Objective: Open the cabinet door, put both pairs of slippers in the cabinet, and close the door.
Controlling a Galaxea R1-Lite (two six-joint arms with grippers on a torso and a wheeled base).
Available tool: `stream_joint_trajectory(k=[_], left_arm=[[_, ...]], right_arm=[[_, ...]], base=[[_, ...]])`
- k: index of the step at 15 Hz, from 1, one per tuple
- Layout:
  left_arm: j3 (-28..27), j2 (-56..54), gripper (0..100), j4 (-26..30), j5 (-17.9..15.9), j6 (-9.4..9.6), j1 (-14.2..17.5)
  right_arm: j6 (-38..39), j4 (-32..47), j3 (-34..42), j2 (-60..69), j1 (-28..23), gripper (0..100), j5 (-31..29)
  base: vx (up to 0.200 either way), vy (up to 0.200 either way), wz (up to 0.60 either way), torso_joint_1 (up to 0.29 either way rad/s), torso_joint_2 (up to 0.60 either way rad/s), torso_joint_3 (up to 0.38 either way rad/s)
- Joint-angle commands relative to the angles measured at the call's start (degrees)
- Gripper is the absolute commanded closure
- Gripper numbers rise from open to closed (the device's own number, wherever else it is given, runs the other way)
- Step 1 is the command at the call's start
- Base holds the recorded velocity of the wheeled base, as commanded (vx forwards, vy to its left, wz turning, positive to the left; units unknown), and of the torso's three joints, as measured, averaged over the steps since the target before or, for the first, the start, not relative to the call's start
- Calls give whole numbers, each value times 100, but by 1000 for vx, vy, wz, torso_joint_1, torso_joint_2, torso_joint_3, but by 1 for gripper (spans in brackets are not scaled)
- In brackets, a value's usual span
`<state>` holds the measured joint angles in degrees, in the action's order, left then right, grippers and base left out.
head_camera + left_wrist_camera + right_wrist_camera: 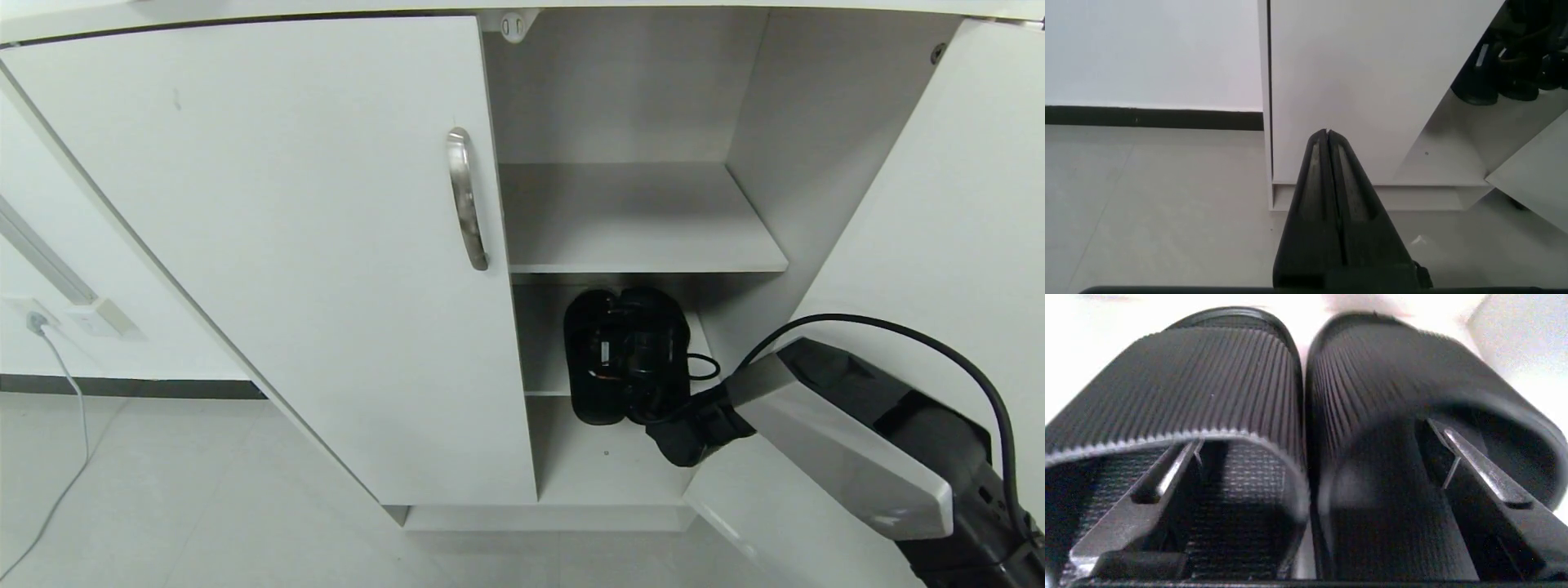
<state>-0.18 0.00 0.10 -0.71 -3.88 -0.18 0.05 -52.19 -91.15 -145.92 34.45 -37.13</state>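
Observation:
A pair of black ribbed slippers [624,359] is in the lower part of the white cabinet [637,216], toes pointing inward. My right gripper [1315,437] is at their heel end and stands open, with one finger [1167,478] under the strap of the left slipper [1184,400] and the other under the strap of the right slipper [1429,384]. The cabinet's right door [963,245] is swung open; the left door [269,245] is closed. My left gripper [1327,139] is shut and empty, low over the floor in front of the cabinet's base.
The middle shelf [637,220] is bare. The left door carries a metal handle [465,200]. A wall socket with a cable [37,322] sits at the left, and grey floor tiles [204,506] lie in front of the cabinet.

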Motion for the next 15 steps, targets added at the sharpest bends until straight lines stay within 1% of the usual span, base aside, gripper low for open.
stream_joint_trajectory(k=[1,2,5,6,7,8,9,11,12,14,15], left_arm=[[1,9,100,-1,0,1,1],[1,9,100,-1,0,1,1],[1,9,100,-1,0,1,1],[1,9,100,-1,-8,1,1],[1,9,100,-1,-8,1,1],[1,9,100,-1,-8,10,1],[1,9,100,-1,-8,10,1],[1,9,100,-1,-8,10,1],[1,9,100,-1,-8,10,1],[1,9,100,-1,-8,19,1],[1,9,100,-1,-8,19,1]], right_arm=[[-5,-362,871,600,167,0,-5],[-5,-564,1293,837,246,0,-13],[-58,-1496,2831,1619,475,0,-22],[-58,-1645,3156,1795,510,0,-22],[-58,-1936,3780,2138,659,0,-5],[-49,-2120,4202,2349,774,0,31],[-49,-2313,4641,2534,897,0,127],[-40,-2867,5485,2894,1125,0,655],[-31,-2981,5757,3008,1248,0,901],[-31,-2999,5916,3052,1354,0,945],[-31,-2999,5924,3026,1345,0,953]], base=[[0,0,0,0,0,0],[0,0,0,0,0,0],[0,0,0,0,0,0],[0,0,0,0,0,0],[0,0,0,0,0,0],[0,0,0,0,0,0],[0,0,0,0,0,0],[0,0,0,0,0,0],[0,0,0,0,0,0],[0,0,0,0,0,0],[-200,0,0,-7,-2,7]])
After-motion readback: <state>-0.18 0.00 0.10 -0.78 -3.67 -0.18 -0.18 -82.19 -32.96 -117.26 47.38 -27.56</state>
